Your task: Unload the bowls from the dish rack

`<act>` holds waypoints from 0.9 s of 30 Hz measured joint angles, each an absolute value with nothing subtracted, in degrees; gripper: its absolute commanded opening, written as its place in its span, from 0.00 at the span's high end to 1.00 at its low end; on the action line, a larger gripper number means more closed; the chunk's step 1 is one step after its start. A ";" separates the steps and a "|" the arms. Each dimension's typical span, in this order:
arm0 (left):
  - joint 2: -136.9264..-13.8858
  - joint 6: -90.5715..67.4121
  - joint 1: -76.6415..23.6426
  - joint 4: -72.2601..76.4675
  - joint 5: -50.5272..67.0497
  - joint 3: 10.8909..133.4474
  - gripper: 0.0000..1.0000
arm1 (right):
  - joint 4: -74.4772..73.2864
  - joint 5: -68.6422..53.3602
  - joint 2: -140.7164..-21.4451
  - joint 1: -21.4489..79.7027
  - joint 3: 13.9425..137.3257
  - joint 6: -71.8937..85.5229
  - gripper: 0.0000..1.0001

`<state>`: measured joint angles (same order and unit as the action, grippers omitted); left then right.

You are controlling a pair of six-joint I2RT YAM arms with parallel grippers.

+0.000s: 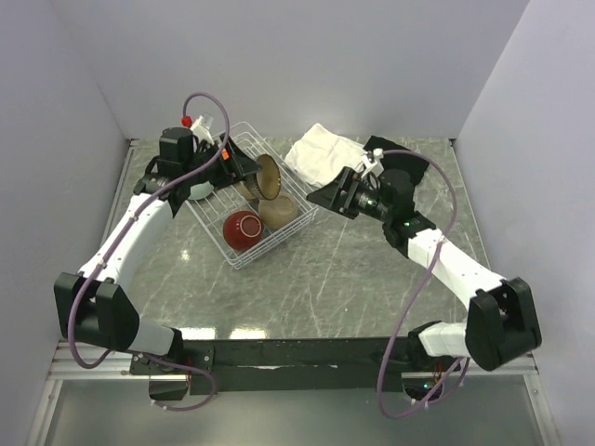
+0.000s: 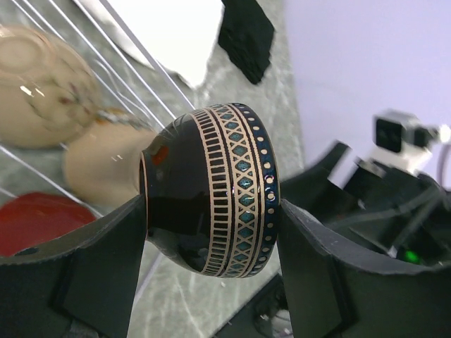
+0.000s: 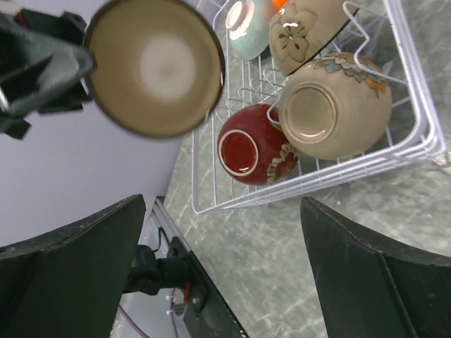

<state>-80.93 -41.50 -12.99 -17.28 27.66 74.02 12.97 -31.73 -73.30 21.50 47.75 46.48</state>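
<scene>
Holding the dark brown, gold-banded ceramic bowl pinched base-to-rim over the white wire dish rack, the left hand should pass it to the right hand, which hangs wide open, empty.

You are working on a grey-green, marble-patterned table that runs back to the pale walls. The white wire dish rack sits directly on it, left of centre and towards the far side, turned at an angle to the table's edges. Just beside the rack's far right corner lies a folded white cloth, close to the far wall. A black piece lies on the table just right of that cloth.
</scene>
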 measured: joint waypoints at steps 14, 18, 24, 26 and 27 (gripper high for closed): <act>-78.91 -48.14 -18.48 -9.61 33.43 66.08 0.99 | 16.08 -35.42 -89.65 25.80 56.82 52.71 0.30; -78.46 -48.99 -19.94 -8.67 33.58 64.90 0.99 | 17.39 -36.49 -91.48 26.39 57.34 53.78 0.56; -78.15 -50.24 -20.73 -7.20 32.25 64.16 0.99 | 17.80 -36.82 -91.94 26.50 56.69 52.66 1.00; -77.89 -50.72 -20.47 -7.14 31.73 63.99 0.99 | 17.98 -35.83 -91.42 27.14 56.05 52.14 1.00; -77.71 -50.74 -20.69 -7.14 31.68 63.72 0.98 | 17.78 -35.57 -90.94 27.18 55.53 51.79 1.00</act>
